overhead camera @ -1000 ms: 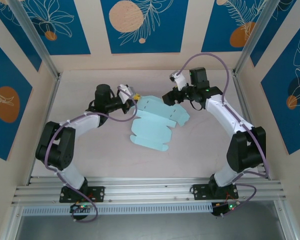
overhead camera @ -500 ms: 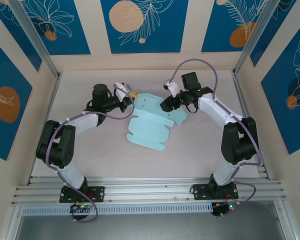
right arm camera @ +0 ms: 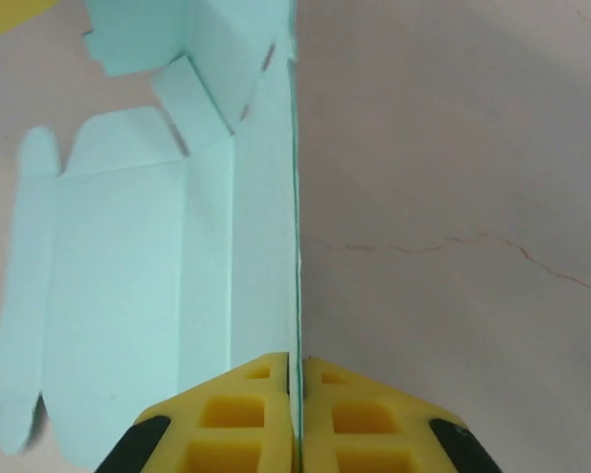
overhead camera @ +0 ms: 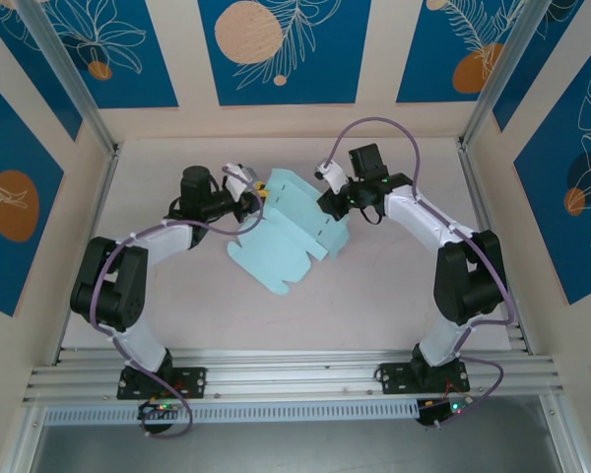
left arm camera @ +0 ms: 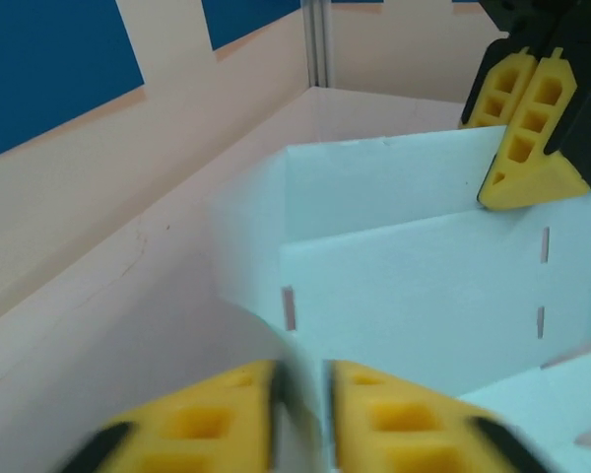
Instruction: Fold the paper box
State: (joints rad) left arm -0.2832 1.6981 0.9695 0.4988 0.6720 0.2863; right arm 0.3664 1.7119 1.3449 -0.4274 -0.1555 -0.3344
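Note:
The paper box is a pale light-blue die-cut sheet, part flat on the table and part lifted upright at its far end. My right gripper is shut on the raised panel's edge; in the right wrist view the fingers pinch the thin card edge-on. My left gripper is at the sheet's left far corner. In the left wrist view its jaws stand a little apart, with a blurred flap of the card between them. The right gripper's yellow fingers show on the top edge there.
The pale table is walled at the back and sides by panels, with aluminium posts at the far corners. A metal rail runs along the near edge by both arm bases.
The right gripper moved in and shut on the sheet's far panel. The sheet swung and slid left. The left gripper's jaws parted from shut.

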